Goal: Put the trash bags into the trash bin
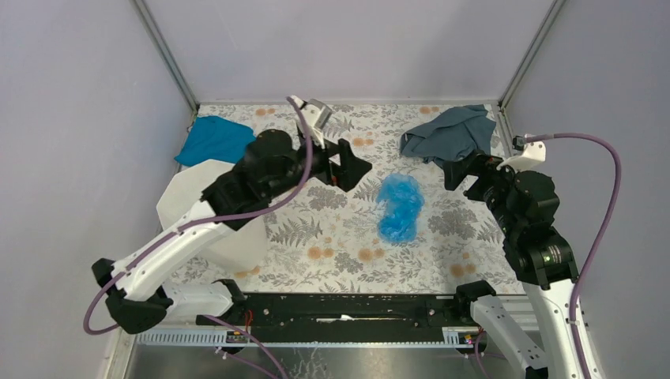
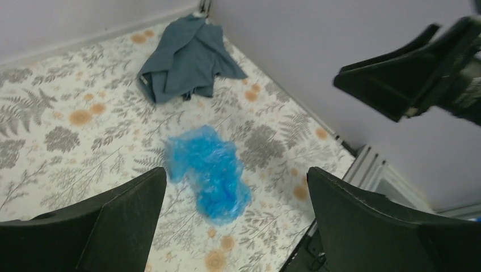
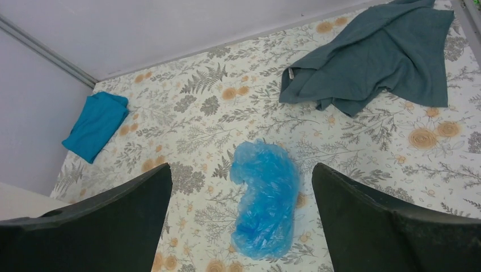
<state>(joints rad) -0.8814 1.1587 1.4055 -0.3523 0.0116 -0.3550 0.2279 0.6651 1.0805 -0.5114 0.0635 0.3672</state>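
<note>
The trash bag [image 1: 399,207], a crumpled light-blue film wad, lies on the floral table right of centre. It also shows in the left wrist view [image 2: 210,167] and the right wrist view [image 3: 266,198]. The white faceted trash bin [image 1: 186,189] stands at the left, partly hidden under my left arm. My left gripper [image 1: 354,166] is open and empty, held above the table to the left of the bag [image 2: 235,170]. My right gripper [image 1: 462,170] is open and empty, above the table to the right of the bag [image 3: 241,167].
A teal-blue cloth [image 1: 213,138] lies at the back left behind the bin. A grey-blue cloth [image 1: 450,134] lies crumpled at the back right, just behind my right gripper. Grey walls close in the table on three sides. A black rail [image 1: 348,308] runs along the near edge.
</note>
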